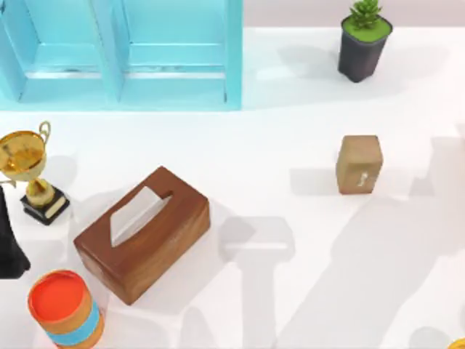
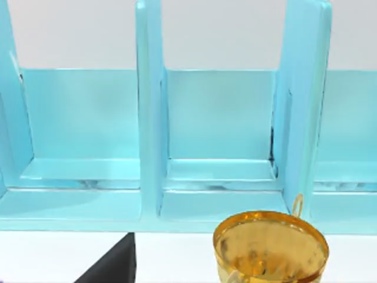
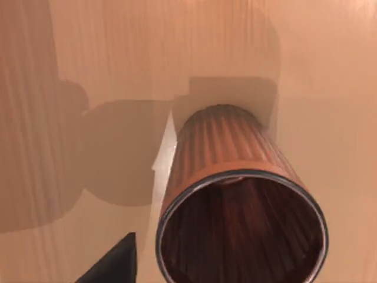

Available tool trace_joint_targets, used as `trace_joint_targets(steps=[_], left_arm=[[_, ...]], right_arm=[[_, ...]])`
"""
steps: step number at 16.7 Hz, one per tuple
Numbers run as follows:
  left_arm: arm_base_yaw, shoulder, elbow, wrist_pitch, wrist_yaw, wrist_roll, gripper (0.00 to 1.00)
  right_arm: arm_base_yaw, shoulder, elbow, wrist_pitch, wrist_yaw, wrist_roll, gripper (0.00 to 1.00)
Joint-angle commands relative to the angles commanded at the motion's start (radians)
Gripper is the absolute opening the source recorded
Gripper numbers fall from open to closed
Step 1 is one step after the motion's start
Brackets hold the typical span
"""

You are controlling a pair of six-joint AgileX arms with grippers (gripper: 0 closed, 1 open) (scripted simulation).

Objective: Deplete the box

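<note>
The box point(image 1: 142, 234) is a brown wooden tissue box lying at an angle on the white table, left of centre. A white tissue point(image 1: 135, 214) stands out of the slot in its top. My left arm point(image 1: 9, 243) is a dark shape at the table's left edge, beside the box and apart from it. A dark tip of my left gripper point(image 2: 112, 266) shows in the left wrist view, facing the blue shelf. A dark tip of my right gripper point(image 3: 115, 264) hangs above a ribbed brown bin point(image 3: 235, 206) standing on a wooden floor.
A blue shelf point(image 1: 120, 54) runs along the back left. A gold trophy point(image 1: 27, 171) stands at the left, an orange and blue cylinder point(image 1: 65, 309) at the front left. A small wooden block point(image 1: 359, 164) and a potted plant point(image 1: 363, 40) are on the right.
</note>
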Motion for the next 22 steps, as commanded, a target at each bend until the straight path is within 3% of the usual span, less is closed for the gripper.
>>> trace_joint_targets(steps=[4, 9, 22], left_arm=[[0.0, 0.0, 0.0, 0.0, 0.0, 0.0, 1.0], [0.0, 0.0, 0.0, 0.0, 0.0, 0.0, 1.0], [0.0, 0.0, 0.0, 0.0, 0.0, 0.0, 1.0]], right_arm=[[-0.019, 0.017, -0.117, 0.135, 0.0, -0.018, 1.0], [-0.021, 0.024, -0.131, 0.154, -0.002, -0.02, 1.0], [-0.021, 0.024, -0.131, 0.154, -0.002, -0.02, 0.02]])
